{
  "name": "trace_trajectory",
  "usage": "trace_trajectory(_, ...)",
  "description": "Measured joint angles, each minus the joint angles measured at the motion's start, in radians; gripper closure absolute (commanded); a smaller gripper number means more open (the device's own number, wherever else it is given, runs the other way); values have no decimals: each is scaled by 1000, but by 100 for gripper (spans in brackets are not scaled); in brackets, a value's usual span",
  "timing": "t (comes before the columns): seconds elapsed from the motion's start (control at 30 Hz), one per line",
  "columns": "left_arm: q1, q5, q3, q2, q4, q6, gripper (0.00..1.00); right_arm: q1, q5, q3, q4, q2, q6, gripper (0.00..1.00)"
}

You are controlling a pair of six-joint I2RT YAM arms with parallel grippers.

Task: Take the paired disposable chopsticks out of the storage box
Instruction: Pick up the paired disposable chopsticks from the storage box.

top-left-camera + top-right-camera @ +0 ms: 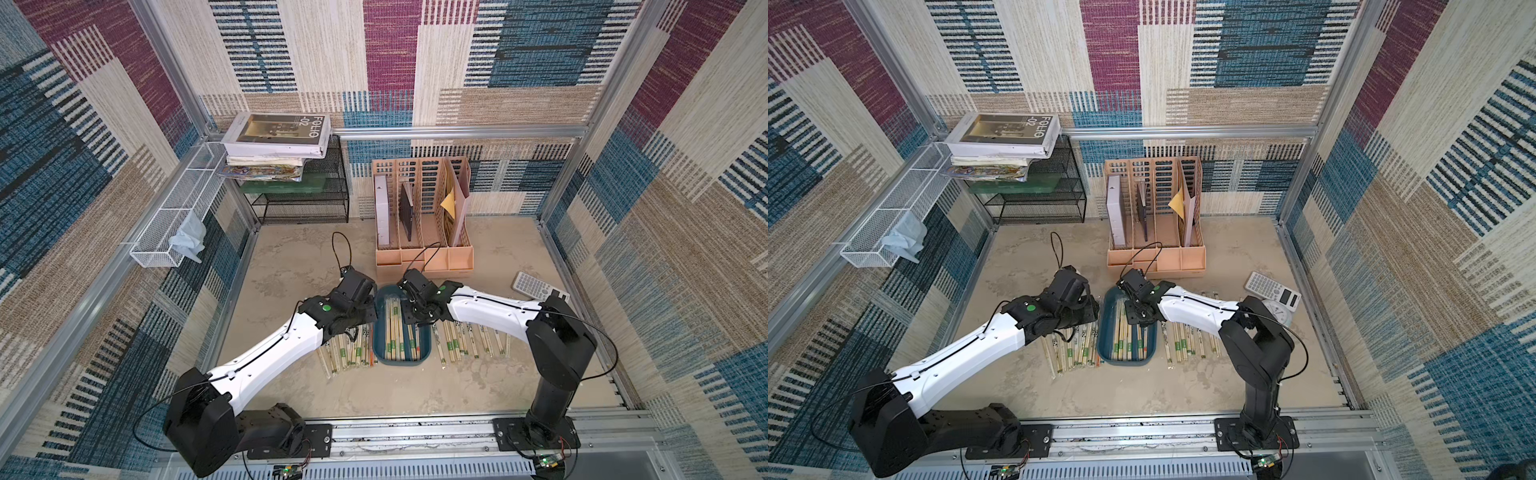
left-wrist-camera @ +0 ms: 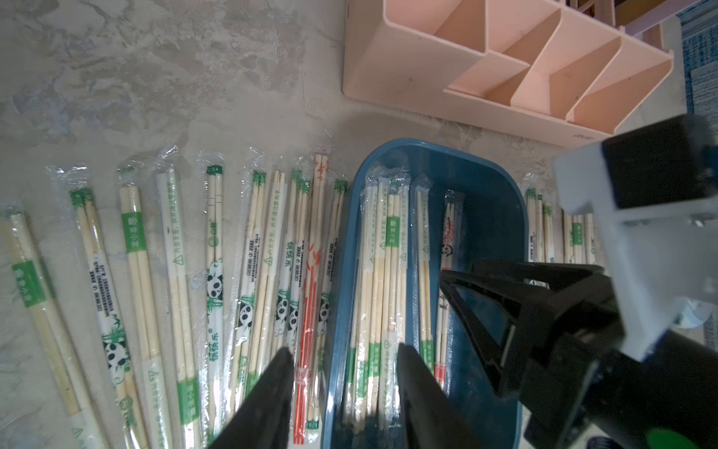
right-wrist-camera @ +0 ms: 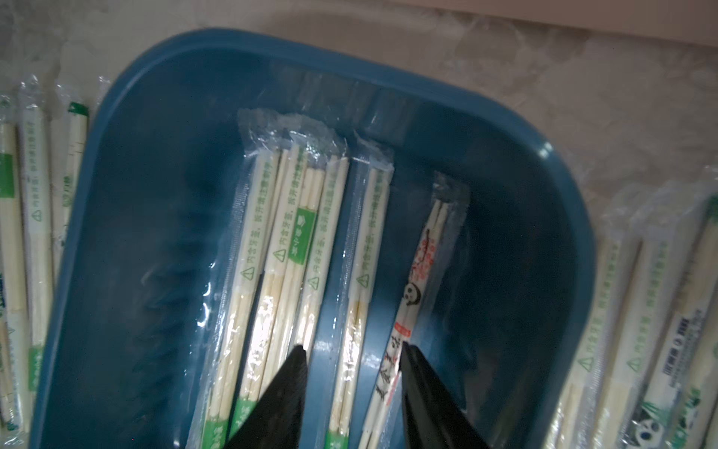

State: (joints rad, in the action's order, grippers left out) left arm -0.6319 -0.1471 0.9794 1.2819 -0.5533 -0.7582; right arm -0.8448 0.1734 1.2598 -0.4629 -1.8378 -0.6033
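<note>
The storage box (image 1: pixel 401 365) (image 1: pixel 1127 361) is a shallow teal tray between my two wrists. Several paired disposable chopsticks (image 3: pixel 295 237) (image 2: pixel 382 272) lie lengthwise in it. More wrapped pairs lie in rows on the table left (image 1: pixel 349 353) and right (image 1: pixel 465 340) of it. My left gripper (image 2: pixel 345 352) (image 1: pixel 368 322) is open and empty, high above the box's left rim (image 2: pixel 342 295). Low inside the box, my right gripper (image 3: pixel 352 348) (image 1: pixel 411 320) is open. Between its fingers lie a green-printed pair (image 3: pixel 355 311) and a panda-printed pair (image 3: pixel 408 303) that touches one finger.
A peach file organizer (image 1: pixel 424 232) stands just behind the box. A calculator (image 1: pixel 536 286) lies at the right by the wall. At the back left, books (image 1: pixel 276 135) top a black mesh rack (image 1: pixel 303 195). A white wire basket (image 1: pixel 174 220) hangs on the left wall.
</note>
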Motion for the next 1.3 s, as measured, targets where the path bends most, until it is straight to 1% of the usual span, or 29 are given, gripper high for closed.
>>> trace_trajectory(0.13,5,-11,-7,-15,-3,3,54,2,1,18,0,-44,8,63)
trace_trajectory(0.73,13,-10,-39,-23,0,4,54,2,9,77,1,-154,17,64)
trace_trajectory(0.83,13,-10,-39,-30,0,4,54,3,13,77,12,-158,19,72)
trace_trajectory(0.93,14,-10,-40,-33,1,4,54,5,15,77,12,-158,19,77)
trace_trajectory(1.0,14,-10,-41,-33,1,4,54,6,15,77,12,-158,19,78)
trace_trajectory(1.13,14,-6,-41,-33,2,4,54,8,16,77,13,-158,19,85)
trace_trajectory(1.23,14,-6,-41,-32,2,4,54,10,15,77,13,-156,16,89)
trace_trajectory(1.3,14,-5,-41,-32,3,4,54,10,11,77,13,-155,16,89)
